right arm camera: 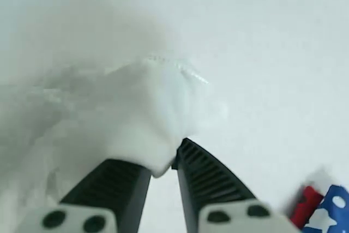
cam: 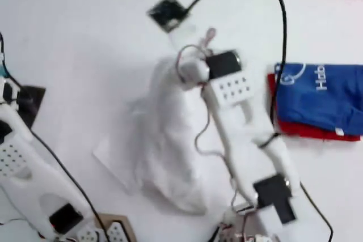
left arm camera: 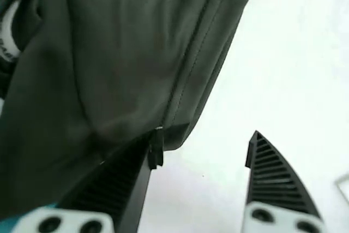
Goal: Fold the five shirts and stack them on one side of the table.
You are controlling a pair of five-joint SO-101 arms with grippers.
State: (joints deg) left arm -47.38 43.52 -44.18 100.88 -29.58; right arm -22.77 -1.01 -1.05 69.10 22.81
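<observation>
Right wrist view: the right gripper [right arm camera: 166, 159] has its fingers drawn narrow, pinched on a fold of the white shirt [right arm camera: 109, 113]. The cloth bulges out past the fingertips and spreads over the table [right arm camera: 262, 36]. Off to one side of the white shirt, well apart from it, a blue shirt [right arm camera: 334, 207] lies on a red shirt [right arm camera: 306, 199]. In the left wrist view the left gripper [left arm camera: 205, 137] stands wide, with bare table in the gap. A dark grey shirt [left arm camera: 120, 69] lies behind one finger, its hem touching that fingertip, and none of it lies between the two. In the high view the white shirt lies rumpled mid-table, gripped at the end farthest from the arm's base. The blue and red pair sits beside it at the table's edge, and a black square part [cam: 167, 12] on a cable lies just beyond the white shirt.
</observation>
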